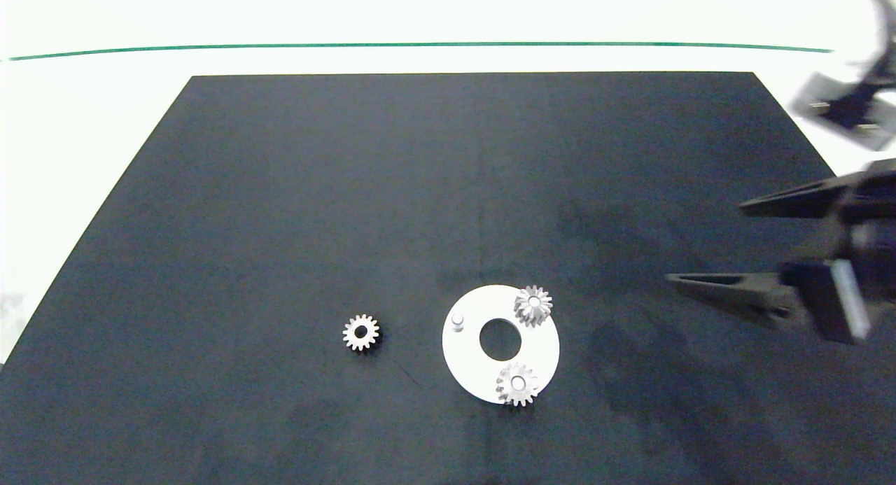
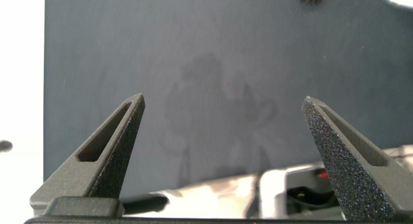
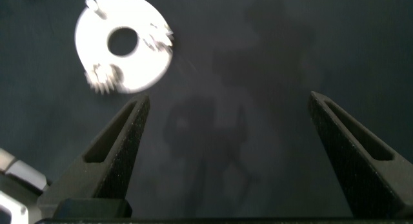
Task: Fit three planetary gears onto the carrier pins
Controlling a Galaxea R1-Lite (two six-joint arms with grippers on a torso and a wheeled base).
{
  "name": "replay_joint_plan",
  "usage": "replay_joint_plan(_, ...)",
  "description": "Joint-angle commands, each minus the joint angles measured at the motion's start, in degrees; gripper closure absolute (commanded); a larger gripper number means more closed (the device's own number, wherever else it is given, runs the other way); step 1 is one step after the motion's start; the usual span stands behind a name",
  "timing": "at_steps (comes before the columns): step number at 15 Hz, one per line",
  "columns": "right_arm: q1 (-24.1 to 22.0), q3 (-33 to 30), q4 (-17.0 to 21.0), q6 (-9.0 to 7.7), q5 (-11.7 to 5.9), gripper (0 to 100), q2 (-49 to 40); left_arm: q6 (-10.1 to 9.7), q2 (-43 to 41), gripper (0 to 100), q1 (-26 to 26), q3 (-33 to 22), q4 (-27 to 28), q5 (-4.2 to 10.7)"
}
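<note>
My right hand [image 1: 707, 243] hangs at the right edge of the frame, fingers spread wide and holding nothing, their tips pointing left over bare black mat [image 1: 280, 191]. Between those tips and the white disc [image 1: 465, 362] at lower centre lies an open stretch of mat crossed only by shadow. My left hand [image 2: 224, 104] shows only in its wrist view, also spread wide and empty, over mat close to the mat's border with the white desk [image 1: 91, 107].

The disc lies flat with a large central hole. Two silver planetary gears sit on carrier pins: one [image 1: 533, 306] at the disc's upper right rim, one [image 1: 517, 384] at its lower rim, both overhanging the edge slightly. The third pin [image 1: 458, 321] stands bare at the disc's left side. The third gear [image 1: 361, 332] lies flat on the mat left of the disc, apart from it, with clear mat all round.
</note>
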Motion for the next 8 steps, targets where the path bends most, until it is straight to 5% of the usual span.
replay_joint_plan(1, -11.9, 19.3, 10.2, 0.43, -1.25, 0, -40.5, 4.16, 14.1, 0, -0.9, 6.2, -13.3, -0.51)
replay_joint_plan(3, -16.5, 19.4, 16.2, 0.43, -1.16, 0, -48.1, 9.17, 20.7, 0, -2.2, 6.7, -16.0, -0.33)
replay_joint_plan(5, -17.9, 21.0, 19.0, 0.61, -1.07, 0, -52.5, 9.88, 27.5, 0, -5.3, 6.4, -17.7, -0.16)
replay_joint_plan(8, -20.5, 23.6, 19.5, 0.34, -1.07, 0, -56.9, 10.32, 40.7, 0, -9.0, 6.6, -29.5, -0.07)
